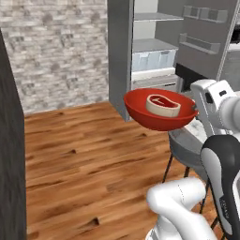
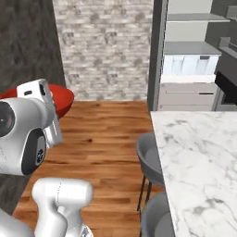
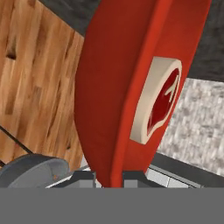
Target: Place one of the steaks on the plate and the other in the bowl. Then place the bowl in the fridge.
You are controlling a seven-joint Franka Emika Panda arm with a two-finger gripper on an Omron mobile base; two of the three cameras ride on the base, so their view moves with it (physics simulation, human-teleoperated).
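A glossy red bowl [image 1: 157,115] hangs in the air over the wood floor, with the round red steak with a pale fat rim [image 1: 163,105] lying inside it. My gripper [image 1: 194,110] is shut on the bowl's right rim. The hand view has the bowl [image 3: 109,87] seen edge-on, the steak [image 3: 159,103] against its inside, and the rim pinched in my gripper [image 3: 109,178]. Behind the bowl stands the grey fridge [image 1: 119,51], door swung open, pale shelves [image 1: 152,45] showing. From the right base camera a bit of the bowl [image 2: 65,99] peeks from behind my arm. The plate and the flat steak are out of view.
The open fridge door [image 1: 206,37] with its racks stands at the right. Grey stools [image 1: 185,147] sit under a white marble counter [image 2: 199,157]. A dark wall [image 1: 9,140] runs along the left. Bare wood floor [image 1: 84,154] lies between me and the fridge.
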